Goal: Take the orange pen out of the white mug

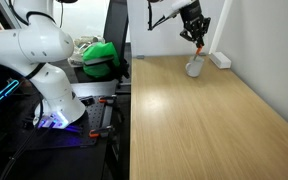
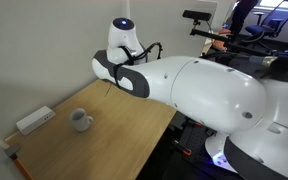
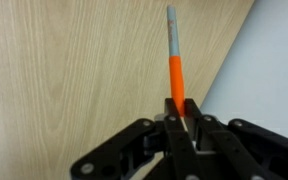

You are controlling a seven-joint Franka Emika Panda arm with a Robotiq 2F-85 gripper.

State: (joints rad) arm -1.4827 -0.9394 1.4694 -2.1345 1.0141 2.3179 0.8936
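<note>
My gripper (image 1: 192, 27) is shut on the orange pen (image 1: 200, 44) and holds it in the air high over the table, off to one side of the white mug (image 1: 195, 67), clear of the rim. In the wrist view the jaws (image 3: 181, 116) clamp the orange pen (image 3: 177, 80), and its grey tip points away over the wooden table (image 3: 74, 70). The mug does not show in the wrist view. In an exterior view the mug (image 2: 81, 121) stands near the table's far corner. The gripper is hidden behind the arm (image 2: 184, 90) in the other exterior view.
A flat white rectangular block (image 1: 220, 59) lies by the wall behind the mug and also shows in an exterior view (image 2: 35, 120). A green object (image 1: 102, 57) and the robot base (image 1: 54, 95) sit off the table's edge (image 1: 131, 110).
</note>
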